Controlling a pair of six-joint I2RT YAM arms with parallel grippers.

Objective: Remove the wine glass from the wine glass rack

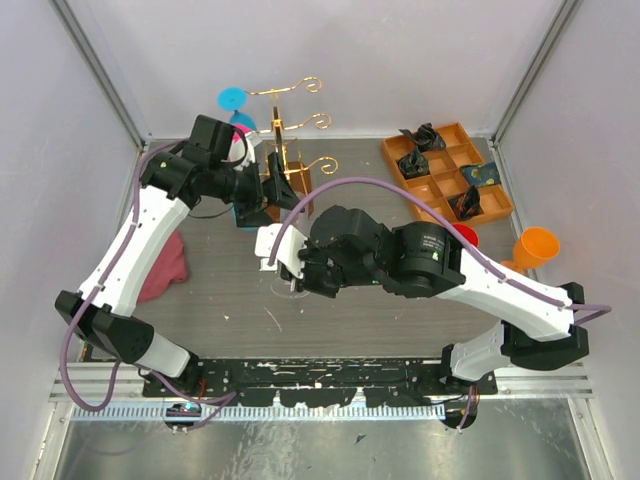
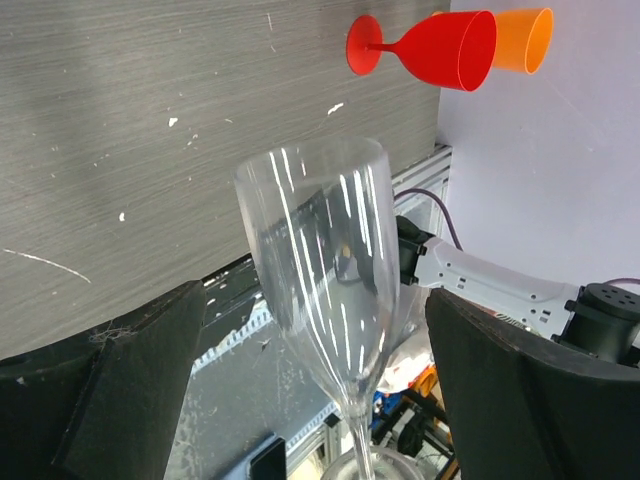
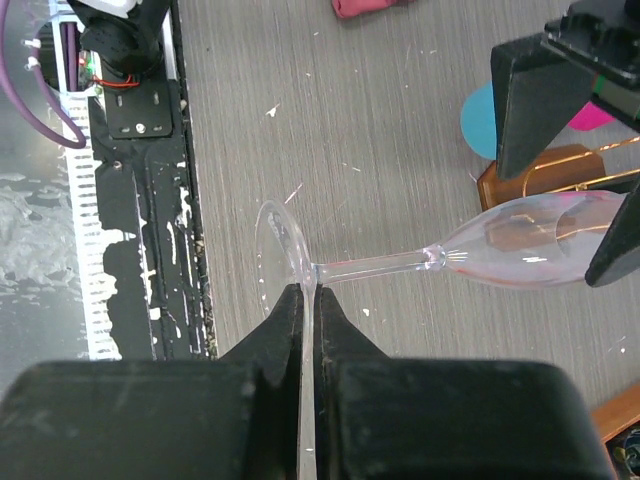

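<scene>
Your right gripper is clamped on the foot of the wine glass, pinching the thin disc edge-on. That looks like the surest hold on something so clear and slippery, and it leaves the stem and bowl free. The glass lies roughly level above the table, its long axis running away from the arm bases, foot nearest and rim pointing toward the wine glass rack. Farther out, your left gripper is spread wide around the bowl with gaps on both sides, placed, I judge, to steady or receive it. The bowl seems clear of the rack's wire arms, just beside its base.
</scene>
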